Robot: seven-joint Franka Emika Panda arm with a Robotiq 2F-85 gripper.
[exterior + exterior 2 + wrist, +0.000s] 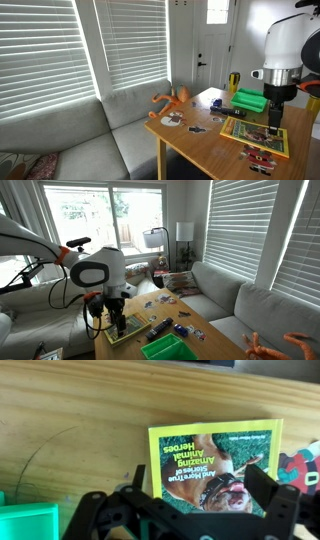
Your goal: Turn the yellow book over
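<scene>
The yellow book (215,455) lies flat on the wooden table, its yellow-bordered face up with a picture of a dog on grass. Both exterior views show it too (254,131) (127,329). My gripper (200,492) hovers just above the book, open, with the jaws spread across its near half and nothing between them. In both exterior views the gripper (275,122) (108,318) points straight down over the book.
A bright green tray (250,100) (165,348) (25,520) sits beside the book. Small red printed cards (261,157) (300,470) lie nearby, and others (160,303) are scattered on the table. There is an orange toy (172,98), a black remote (160,330) and a grey sofa (70,130).
</scene>
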